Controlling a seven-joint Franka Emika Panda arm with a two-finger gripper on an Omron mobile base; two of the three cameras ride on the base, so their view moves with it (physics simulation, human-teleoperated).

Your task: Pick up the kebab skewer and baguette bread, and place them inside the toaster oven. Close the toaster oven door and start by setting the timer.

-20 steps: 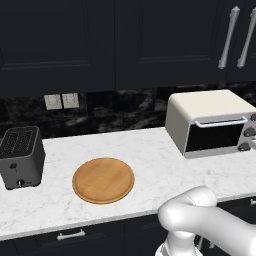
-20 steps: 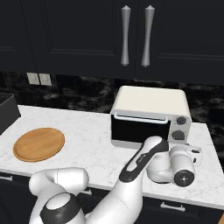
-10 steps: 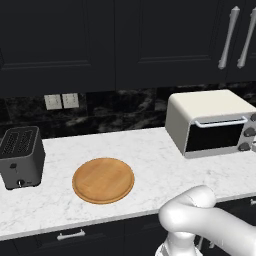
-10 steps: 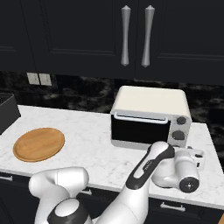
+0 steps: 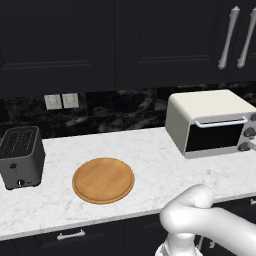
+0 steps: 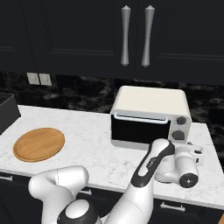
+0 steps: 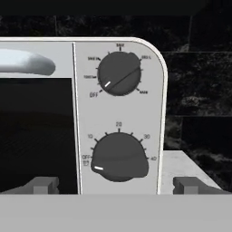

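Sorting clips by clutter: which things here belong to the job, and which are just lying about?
Job:
- toaster oven, its door shut
- lower timer knob, pointer near OFF
- fingers, spread either side of it

Lying about:
- round wooden board
- dark slot toaster

Both base views look forward and down from behind, sharing the counter (image 5: 150,165) and toaster oven (image 6: 151,116). The hand view faces its knobs (image 7: 119,156) close up.

Tabletop (image 5: 150,160): white marble with grey veins, running the full width.
Round wooden board (image 5: 103,180): lying flat near the front edge, bare.
Slot toaster (image 5: 21,156): dark grey, standing at far left, well apart from the board.
Wall outlets (image 5: 61,101): two pale plates on black backsplash.
Upper cabinets (image 6: 65,35): black, with long silver handles (image 6: 126,35).
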